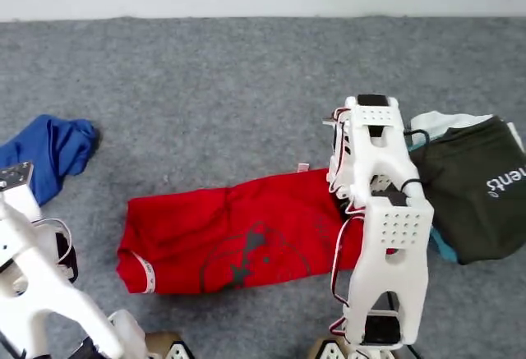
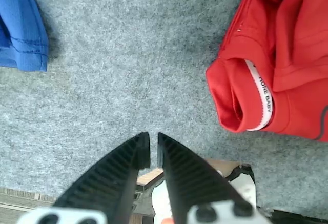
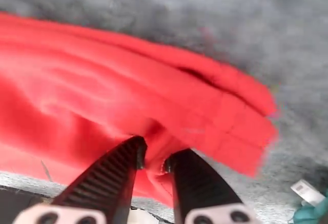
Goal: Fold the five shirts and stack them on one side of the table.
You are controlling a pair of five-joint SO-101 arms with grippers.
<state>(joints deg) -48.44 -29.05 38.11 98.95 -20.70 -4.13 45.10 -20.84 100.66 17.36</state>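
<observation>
A red shirt (image 1: 230, 240) lies folded lengthwise across the middle of the grey table, collar toward the left. My right arm (image 1: 382, 227) stands over its right end. In the right wrist view my right gripper (image 3: 154, 163) is shut on a pinch of the red shirt (image 3: 102, 96). My left arm (image 1: 33, 277) is at the near left corner. Its gripper (image 2: 152, 144) is shut with nothing in it, hanging over bare table between a crumpled blue shirt (image 2: 20, 24) and the red shirt's collar (image 2: 259, 93). The blue shirt (image 1: 49, 149) sits at the far left.
A stack of folded shirts sits at the right edge, with a dark shirt (image 1: 472, 191) on top and white and teal layers beneath. The back half of the grey table (image 1: 205, 88) is bare. A white wall runs along its far edge.
</observation>
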